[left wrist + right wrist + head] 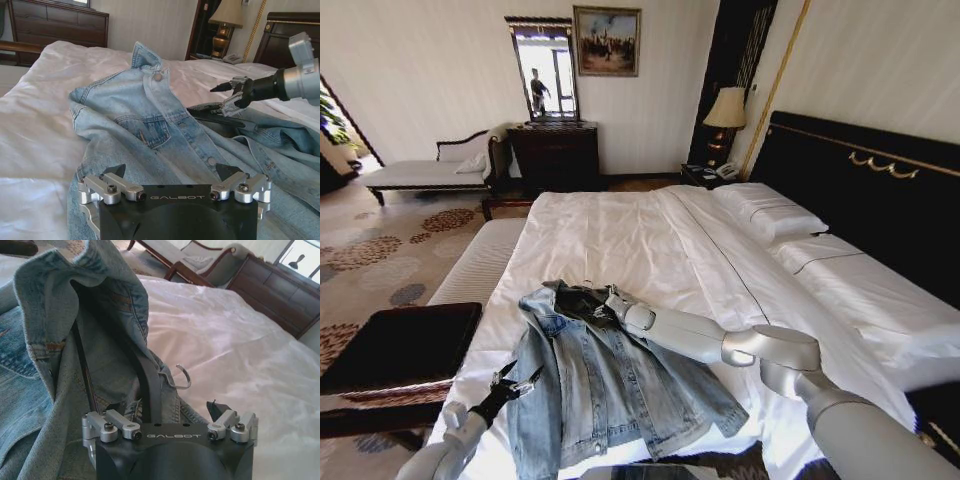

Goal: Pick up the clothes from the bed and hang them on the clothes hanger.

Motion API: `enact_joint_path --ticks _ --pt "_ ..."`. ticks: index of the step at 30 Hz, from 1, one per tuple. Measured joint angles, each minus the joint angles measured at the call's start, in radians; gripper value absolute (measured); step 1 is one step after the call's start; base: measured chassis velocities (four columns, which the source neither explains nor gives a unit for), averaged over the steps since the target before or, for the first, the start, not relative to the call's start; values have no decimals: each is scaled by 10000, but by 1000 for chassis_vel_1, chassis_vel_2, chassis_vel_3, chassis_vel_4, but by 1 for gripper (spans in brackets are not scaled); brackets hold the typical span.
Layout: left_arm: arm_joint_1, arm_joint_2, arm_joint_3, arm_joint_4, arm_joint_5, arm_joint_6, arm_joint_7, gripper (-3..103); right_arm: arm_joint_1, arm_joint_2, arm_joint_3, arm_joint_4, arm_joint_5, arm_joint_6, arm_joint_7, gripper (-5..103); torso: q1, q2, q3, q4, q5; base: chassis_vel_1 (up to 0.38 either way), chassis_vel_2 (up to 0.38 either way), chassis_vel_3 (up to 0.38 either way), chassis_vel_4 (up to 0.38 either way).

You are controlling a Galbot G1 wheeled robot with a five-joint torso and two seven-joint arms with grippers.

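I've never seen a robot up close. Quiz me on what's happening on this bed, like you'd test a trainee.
1. True or false: the denim jacket lies on the bed.
2. Where is the clothes hanger? A) tucked inside the jacket, its hook poking out; B) on the dresser; C) on a pillow.
3. Which is at the jacket's collar, the left end effector or the right end effector?

Key: 1 true; 2 A; 3 the right end effector.

Striped pale walls w/ dark dresser, mirror, painting, lamp, patterned carpet (floral, prob.)
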Motion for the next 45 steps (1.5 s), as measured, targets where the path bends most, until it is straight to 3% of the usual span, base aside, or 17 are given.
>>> enact_joint_path --ticks 3,8,9,10,19,22,24,27,29,30,33,38,44,45 --pt "61 38 -10 -169 118 -1 5 100 41 152 -70 -259 568 -355 -63 83 0 0 0 -2 -2 0 0 0 0" --pt "78 186 -18 -416 126 44 40 100 115 412 -179 -697 1281 -779 -244 80 0 0 0 -2 -2 0 0 0 0" --pt "71 217 -32 -431 119 50 41 100 140 455 -232 -780 1384 -828 -294 76 0 0 0 -2 -2 0 0 0 0" --pt "61 245 -52 -452 94 62 41 100 165 512 -297 -895 1464 -853 -339 70 0 0 0 -2 -2 0 0 0 0" --pt "72 264 -125 -625 17 160 50 100 324 1080 -435 -1872 2342 -952 -577 59 0 0 1 0 -2 0 0 0 0" --pt "117 307 -169 -716 -26 228 52 100 412 1323 -536 -2240 2445 -902 -661 43 0 0 1 0 -3 0 0 0 0" --pt "137 311 -184 -738 -35 237 52 100 412 1349 -535 -2269 2425 -869 -662 43 1 0 1 0 -2 0 0 0 0" --pt "241 314 -270 -814 -74 265 53 100 404 1343 -517 -2282 1725 -460 -607 27 0 0 1 0 -3 0 0 0 0" --pt "293 313 -307 -818 -104 272 52 100 310 1310 -478 -2356 668 141 -415 21 0 0 1 -1 -3 0 0 0 0" --pt "293 313 -307 -818 -104 272 52 100 310 1310 -478 -2356 668 141 -415 21 0 0 1 -1 -3 0 0 0 0" --pt "349 290 -348 -819 -138 272 42 100 100 1314 -274 -2435 -1114 929 -64 21 1 0 1 -3 -3 0 0 0 0" --pt "387 266 -411 -855 -174 272 34 100 -14 1403 -164 -2498 -2145 1278 279 21 0 0 1 -2 -3 0 0 0 0" --pt "438 247 -484 -893 -190 267 34 100 -52 1628 -93 -2826 -2678 1499 414 21 0 0 0 -2 -3 0 0 0 0" --pt "483 237 -526 -904 -192 251 34 100 -106 2023 -40 -3460 -3183 1967 456 21 0 0 1 -4 -4 0 0 0 0"
